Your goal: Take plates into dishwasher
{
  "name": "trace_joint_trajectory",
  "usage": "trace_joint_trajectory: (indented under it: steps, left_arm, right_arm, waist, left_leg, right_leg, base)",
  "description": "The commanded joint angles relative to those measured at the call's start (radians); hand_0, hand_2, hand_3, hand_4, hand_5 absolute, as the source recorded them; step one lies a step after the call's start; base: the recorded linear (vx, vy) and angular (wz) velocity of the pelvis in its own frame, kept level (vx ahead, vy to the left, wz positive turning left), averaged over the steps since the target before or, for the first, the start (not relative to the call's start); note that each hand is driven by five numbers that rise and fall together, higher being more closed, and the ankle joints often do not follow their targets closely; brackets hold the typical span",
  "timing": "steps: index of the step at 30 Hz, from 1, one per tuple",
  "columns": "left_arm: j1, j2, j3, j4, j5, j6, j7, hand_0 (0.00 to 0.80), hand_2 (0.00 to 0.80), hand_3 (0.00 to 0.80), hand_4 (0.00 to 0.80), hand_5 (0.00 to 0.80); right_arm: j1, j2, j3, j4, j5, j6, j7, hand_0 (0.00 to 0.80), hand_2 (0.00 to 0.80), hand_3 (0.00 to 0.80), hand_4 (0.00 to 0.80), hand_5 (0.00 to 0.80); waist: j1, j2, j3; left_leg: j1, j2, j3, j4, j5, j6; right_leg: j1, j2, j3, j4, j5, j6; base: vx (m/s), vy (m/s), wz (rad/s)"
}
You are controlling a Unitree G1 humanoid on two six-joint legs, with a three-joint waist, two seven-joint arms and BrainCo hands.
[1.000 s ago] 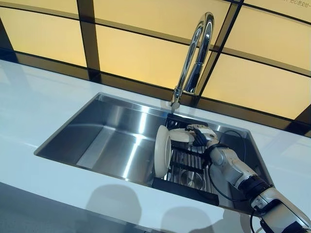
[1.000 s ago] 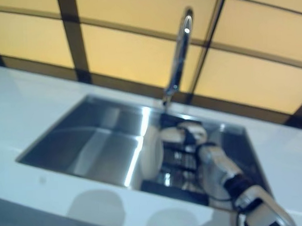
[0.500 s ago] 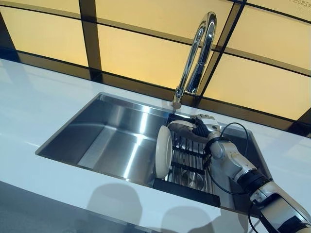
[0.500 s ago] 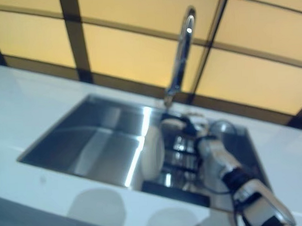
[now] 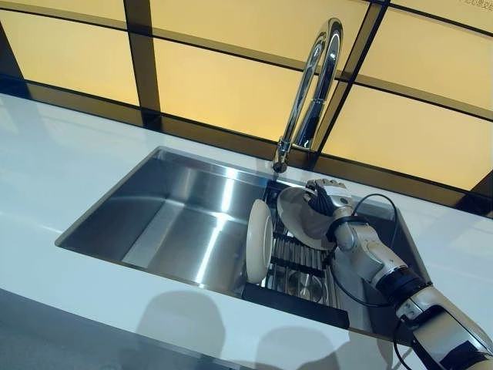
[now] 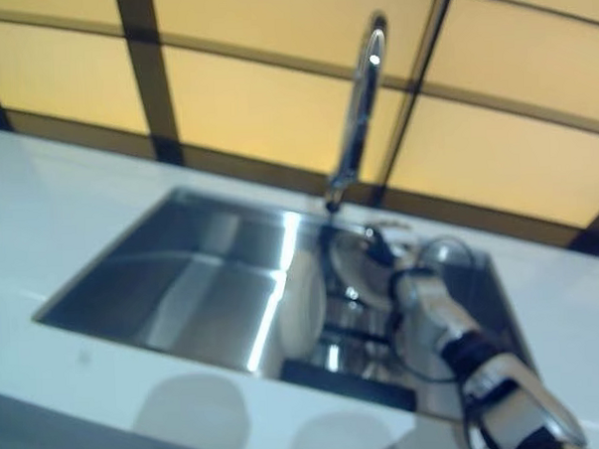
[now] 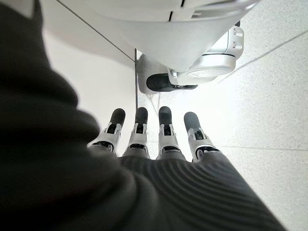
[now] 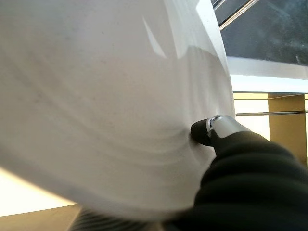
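right hand (image 8: 250,168) — thumb tip pressed on white plate (image 8: 96,96) | plate fills view

Wall: amber-yellow panels (image 5: 223,85) glow behind the counter, divided by dark frame bars (image 5: 141,58).
Counter: a white worktop (image 5: 46,177) runs across the scene, pale and glossy.
Sink: a stainless steel basin (image 5: 177,223) is sunk into the worktop, its walls catching bright streaks of light.
Tap: a tall chrome faucet (image 5: 312,85) arches over the basin's far edge.
Floor: light speckled tiles (image 7: 269,96) show in the left wrist view.
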Motion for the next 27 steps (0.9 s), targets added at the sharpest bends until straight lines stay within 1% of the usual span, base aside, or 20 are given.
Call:
trace_joint_trajectory:
  steps: [1,13,17,27]
  left_arm:
    - [-0.013,-0.009,-0.048,0.032,0.019,-0.012,0.000,0.000,0.000,0.000,0.000,0.000]
    - [-0.016,-0.007,-0.049,0.029,0.011,-0.012,0.001,0.000,0.000,0.000,0.000,0.000]
    - [-0.012,-0.006,-0.044,0.028,0.008,-0.017,0.005,0.000,0.000,0.000,0.000,0.000]
    - [-0.004,-0.003,-0.020,0.030,0.022,-0.005,0.001,0.000,0.000,0.000,0.000,0.000]
  right_arm:
    - [-0.049,-0.053,0.007,0.011,0.026,0.009,-0.034,0.800,0.800,0.800,0.800,0.800]
    - [-0.054,-0.084,-0.015,0.009,0.065,0.006,-0.041,0.800,0.800,0.800,0.800,0.800]
    - [-0.052,-0.112,-0.045,-0.018,0.106,0.002,-0.058,0.800,0.800,0.800,0.800,0.800]
    - [-0.012,-0.199,-0.122,-0.113,0.107,-0.024,-0.049,0.800,0.800,0.800,0.800,0.800]
  waist:
    - [0.029,0.001,-0.025]
    - [0.021,0.002,-0.027]
    - [0.013,0.000,-0.028]
    - [-0.015,-0.008,-0.052]
  left_leg:
    - [0.002,-0.061,0.004,0.030,-0.114,0.105]
    - [0.003,-0.058,0.008,0.027,-0.113,0.104]
    - [0.006,-0.056,0.012,0.025,-0.114,0.104]
    - [0.025,-0.052,0.026,0.015,-0.114,0.104]
  right_leg:
    - [-0.059,-0.031,0.024,0.050,0.037,0.075]
    - [-0.059,-0.030,0.031,0.050,0.036,0.074]
    - [-0.058,-0.028,0.038,0.050,0.035,0.074]
    - [-0.053,-0.020,0.058,0.049,0.036,0.078]
  base:
    - [0.000,0.000,0.00]
    - [0.000,0.000,0.00]
    - [-0.028,0.004,-0.01]
    - [-0.012,0.003,-0.03]
